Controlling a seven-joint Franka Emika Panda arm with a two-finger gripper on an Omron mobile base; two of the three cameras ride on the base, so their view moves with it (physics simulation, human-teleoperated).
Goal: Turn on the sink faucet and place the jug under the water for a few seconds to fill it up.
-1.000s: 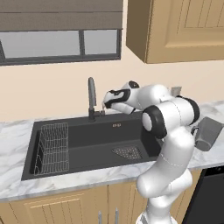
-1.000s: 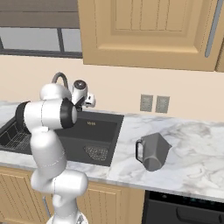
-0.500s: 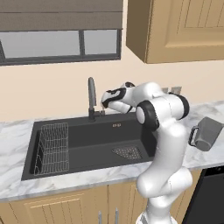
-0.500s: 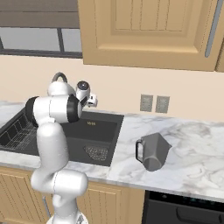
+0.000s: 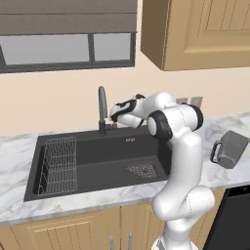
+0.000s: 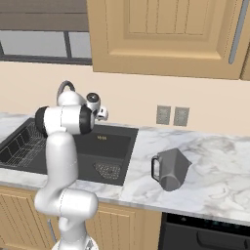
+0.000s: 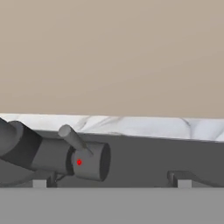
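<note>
The sink faucet (image 5: 102,108) rises dark grey behind the black sink (image 5: 105,155). My gripper (image 5: 114,118) hovers open just right of the faucet's base, nothing between its fingers. In the hand view the base with its small lever handle (image 7: 73,138) lies left of centre, and my gripper (image 7: 111,183) shows wide open, one fingertip (image 7: 40,183) right under the base. No water comes from the spout. The grey jug (image 6: 171,168) stands on the marble counter right of the sink (image 6: 114,146), its dark handle toward the basin, well away from my gripper (image 6: 103,115). The jug (image 5: 229,149) is also clear of my arm.
A wire rack (image 5: 58,164) fills the sink's left part and a perforated drain plate (image 5: 142,170) lies at its right. Wall outlets (image 6: 173,115) sit above the counter. Wooden cabinets (image 6: 161,34) hang overhead, and a window (image 5: 68,49) is behind the faucet.
The hand has edged left, closer to the faucet's base, and the elbow has shifted. The jaws stay open and the jug has not moved.
</note>
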